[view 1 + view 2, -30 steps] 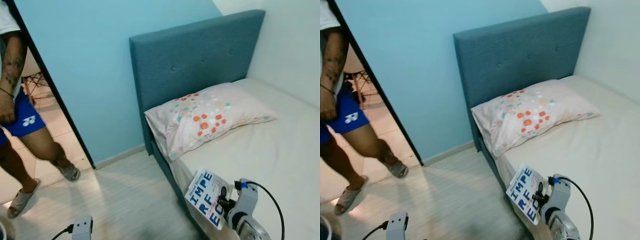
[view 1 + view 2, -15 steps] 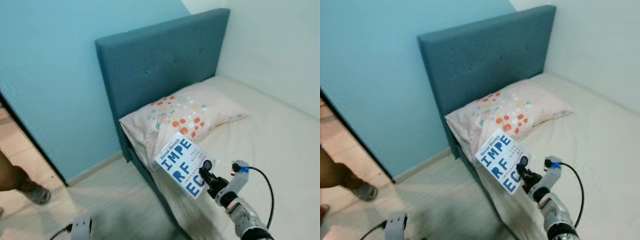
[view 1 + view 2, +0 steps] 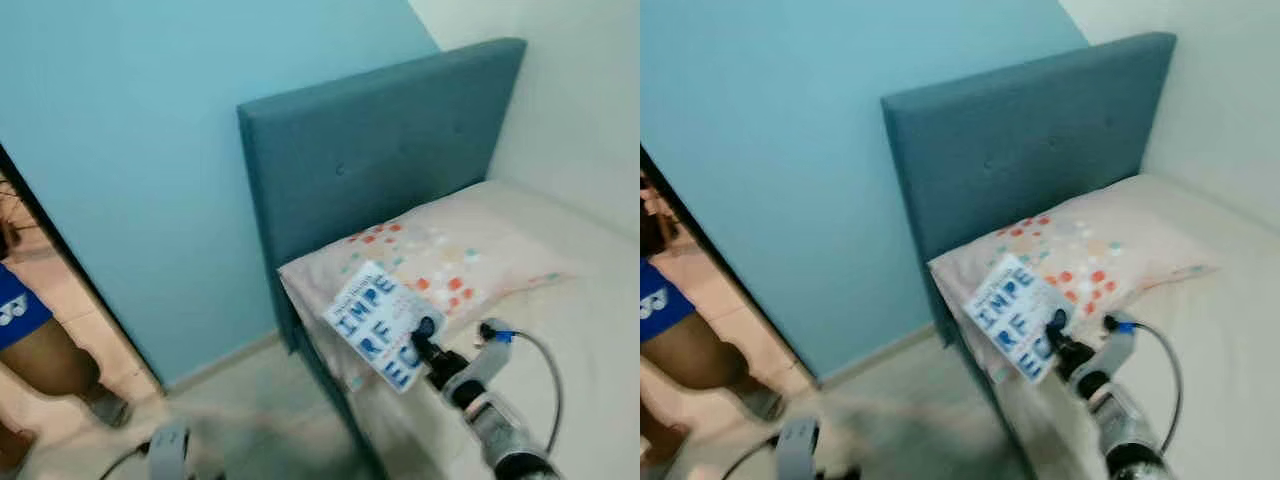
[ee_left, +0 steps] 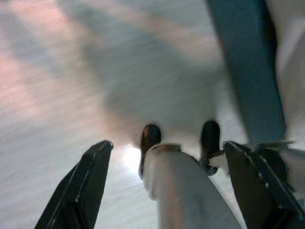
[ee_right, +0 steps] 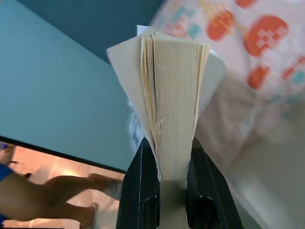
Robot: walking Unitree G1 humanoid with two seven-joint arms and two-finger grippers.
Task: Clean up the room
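While the left gripper hangs spread over the floor, the right gripper at lower centre pinches a book by its lower edge. The book rises tilted up-left from the fingers, before the pillow.

The right gripper clamps a white paperback book with big blue cover letters, holding it up in front of a pale pillow dotted orange and teal. The pillow lies on a cream-sheeted bed against a teal upholstered headboard. By the doorway at the left stands a person in blue shorts.
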